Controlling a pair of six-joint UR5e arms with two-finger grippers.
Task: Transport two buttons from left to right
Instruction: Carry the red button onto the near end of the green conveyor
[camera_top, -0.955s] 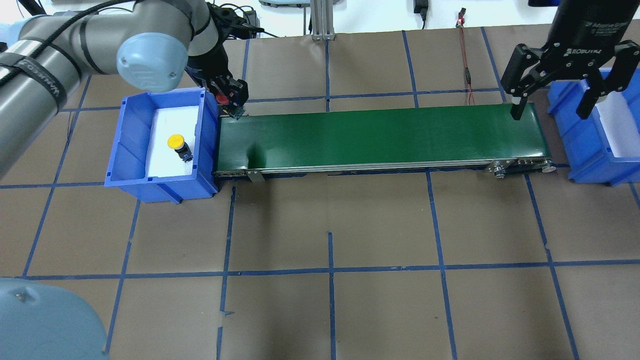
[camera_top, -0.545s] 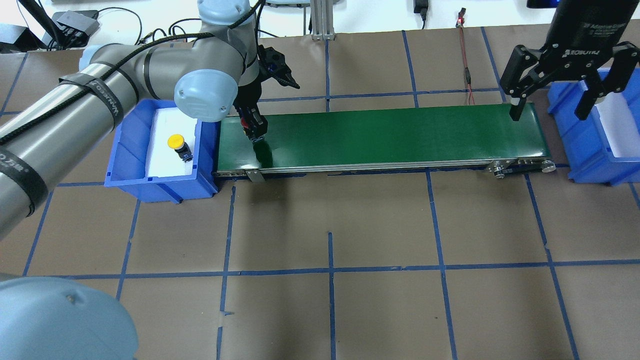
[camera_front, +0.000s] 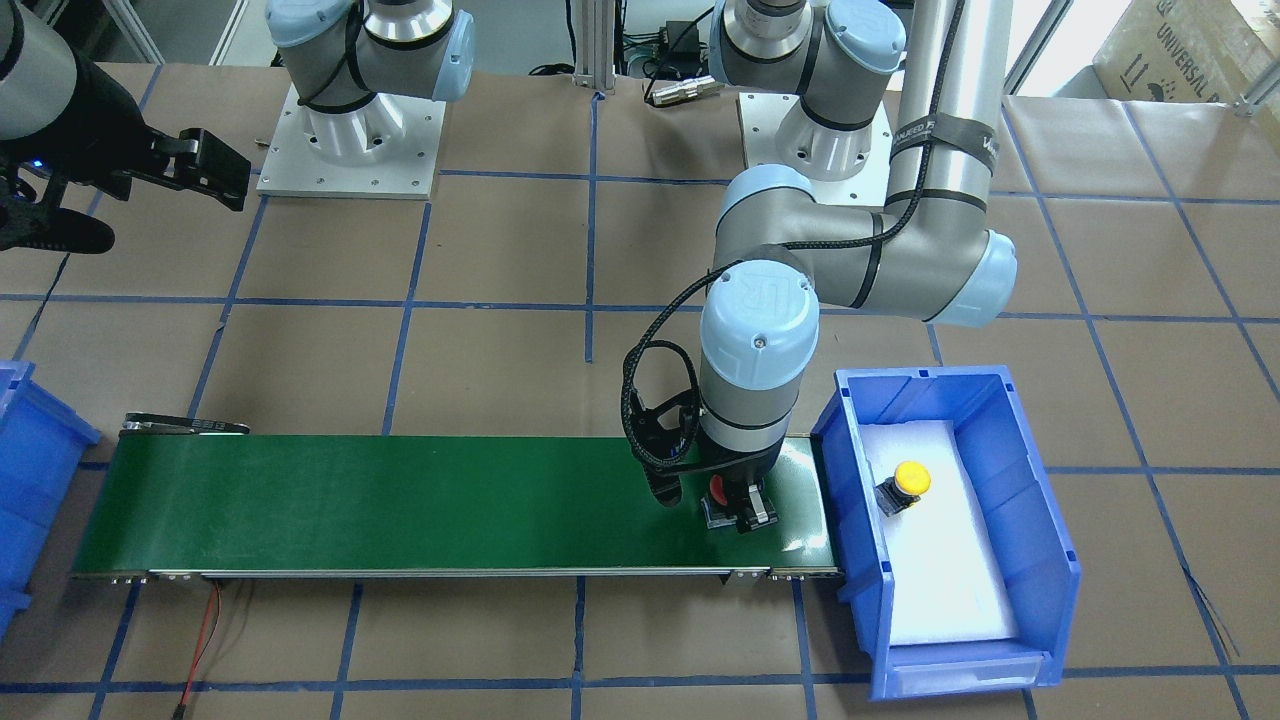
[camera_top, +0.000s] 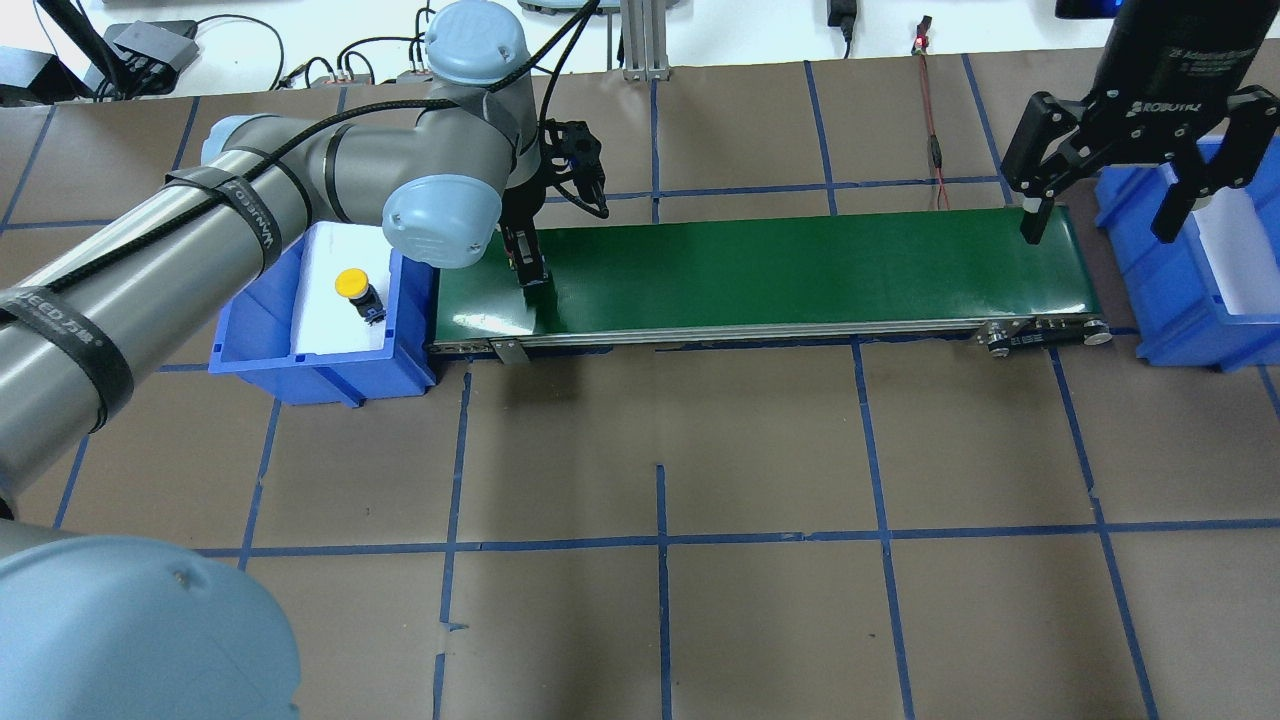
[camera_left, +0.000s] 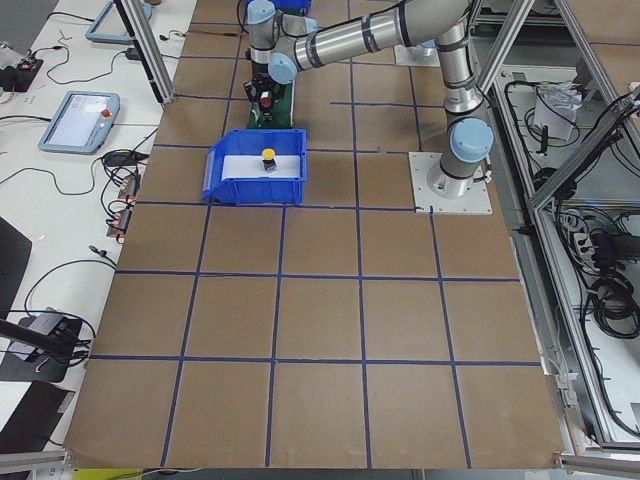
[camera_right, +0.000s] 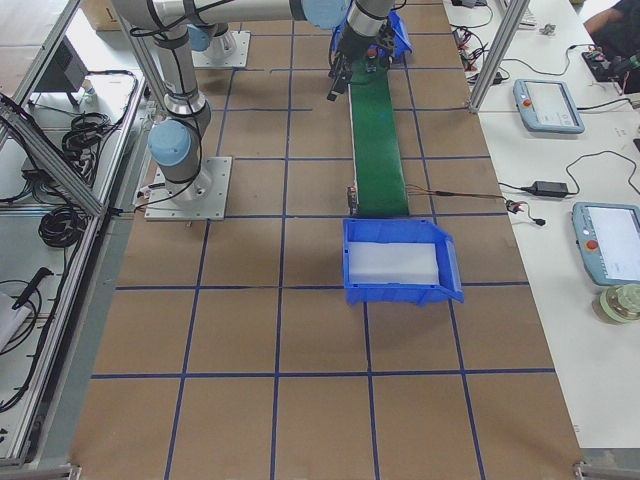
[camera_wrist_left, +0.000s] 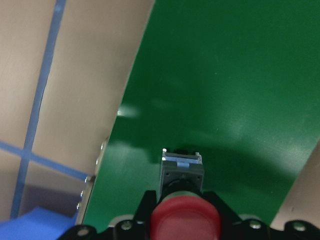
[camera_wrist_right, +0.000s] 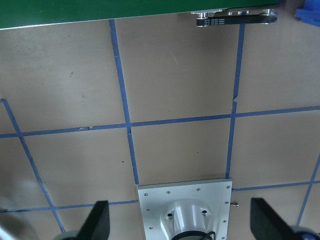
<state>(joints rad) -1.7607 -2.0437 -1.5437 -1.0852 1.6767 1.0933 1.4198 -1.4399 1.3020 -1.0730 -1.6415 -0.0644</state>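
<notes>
The front-facing camera stood across the table (camera_front: 500, 250) and looked steeply down. The right arm's base plate (camera_front: 290, 180) lay in the upper left of its frame and the green conveyor belt (camera_front: 400, 500) ran across the lower half. The overhead camera looked the opposite way, forward and down; both views took in the belt and the blue bin (camera_front: 1020, 500) at its end. The two side cameras sat far back at the table's ends, with the belt small near the top of each frame. The left wrist camera hung close over the belt, the red button (camera_wrist_left: 185, 220) at bottom centre. The right wrist camera looked down on the table, with that base plate low in frame.
</notes>
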